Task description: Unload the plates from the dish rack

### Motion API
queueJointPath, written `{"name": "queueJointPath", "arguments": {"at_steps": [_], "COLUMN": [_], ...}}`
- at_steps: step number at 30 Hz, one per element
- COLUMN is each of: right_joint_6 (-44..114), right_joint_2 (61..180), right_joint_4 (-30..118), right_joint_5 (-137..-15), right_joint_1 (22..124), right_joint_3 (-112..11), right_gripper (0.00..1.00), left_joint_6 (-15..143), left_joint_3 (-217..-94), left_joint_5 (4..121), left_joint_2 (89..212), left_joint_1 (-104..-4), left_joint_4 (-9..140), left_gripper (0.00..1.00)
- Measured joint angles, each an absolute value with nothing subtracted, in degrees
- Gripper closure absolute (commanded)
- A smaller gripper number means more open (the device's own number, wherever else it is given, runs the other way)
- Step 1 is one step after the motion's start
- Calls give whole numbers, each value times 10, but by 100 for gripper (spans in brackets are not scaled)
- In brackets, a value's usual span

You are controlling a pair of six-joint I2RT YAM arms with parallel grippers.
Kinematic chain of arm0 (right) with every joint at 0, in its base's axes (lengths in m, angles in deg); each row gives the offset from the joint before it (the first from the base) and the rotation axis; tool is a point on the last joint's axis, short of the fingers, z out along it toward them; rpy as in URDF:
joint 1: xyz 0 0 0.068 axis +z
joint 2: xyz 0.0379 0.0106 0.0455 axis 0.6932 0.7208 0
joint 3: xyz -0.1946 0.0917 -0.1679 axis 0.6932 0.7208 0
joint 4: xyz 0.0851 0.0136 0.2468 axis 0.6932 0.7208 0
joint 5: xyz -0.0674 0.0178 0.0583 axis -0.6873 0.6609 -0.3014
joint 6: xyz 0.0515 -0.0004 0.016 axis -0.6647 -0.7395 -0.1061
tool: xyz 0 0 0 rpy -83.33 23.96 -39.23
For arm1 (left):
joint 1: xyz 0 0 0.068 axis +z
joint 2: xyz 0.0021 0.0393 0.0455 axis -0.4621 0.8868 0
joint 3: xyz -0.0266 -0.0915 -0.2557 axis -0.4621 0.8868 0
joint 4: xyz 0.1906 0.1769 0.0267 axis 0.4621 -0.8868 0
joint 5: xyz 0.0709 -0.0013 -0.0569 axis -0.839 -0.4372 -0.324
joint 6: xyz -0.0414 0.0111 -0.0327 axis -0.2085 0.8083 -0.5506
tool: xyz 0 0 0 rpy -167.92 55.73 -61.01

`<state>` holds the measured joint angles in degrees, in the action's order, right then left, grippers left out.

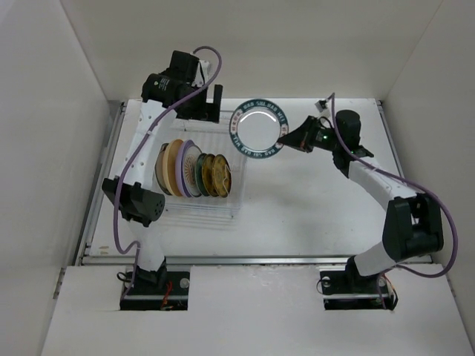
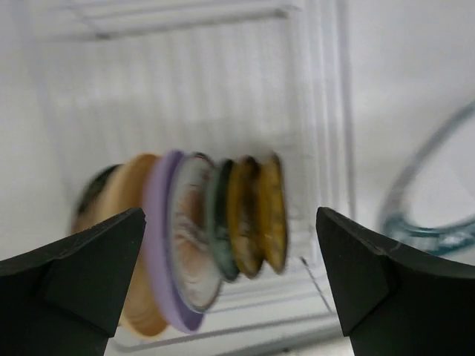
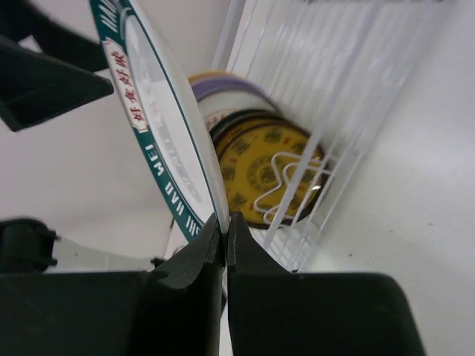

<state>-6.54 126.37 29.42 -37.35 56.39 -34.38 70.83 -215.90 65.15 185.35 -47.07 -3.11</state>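
Top external view: the dish rack [image 1: 211, 204] sits left of centre on the tabletop [image 1: 312, 208], with a row of plates [image 1: 194, 169] standing on edge inside. The green-rimmed plate [image 1: 258, 127] is just off the rack's upper right corner, and the right fingers [image 3: 193, 259] are pinching its rim from the right. The left fingers [image 2: 89, 259] are spread wide over the racked plates, clear of them.
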Motion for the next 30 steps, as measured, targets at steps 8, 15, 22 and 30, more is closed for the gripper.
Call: {"name": "queueJointPath", "arguments": {"at_steps": [8,15,22,30], "right_joint_6": [-80,-80,-73,-61], "right_joint_2": [1250,1316,1379,1413], "right_joint_4": [401,431,457,466], "right_joint_5": [-497,-544,-557,-572], "right_joint_1": [420,360,365,365], "right_joint_3": [-366,-348,-324,-323], "right_gripper": [100,100,100,80], "left_joint_6": [735,746,757,764], "left_joint_3": [-2176,-2194,-2180,-2152], "left_joint_5": [341,316,412,485], "left_joint_2": [1862,1965,2049,2049], "left_joint_1": [-426,-335,-282,-287], "left_joint_4": [2,0,-9,5], "left_gripper": [3,10,10,12]}}
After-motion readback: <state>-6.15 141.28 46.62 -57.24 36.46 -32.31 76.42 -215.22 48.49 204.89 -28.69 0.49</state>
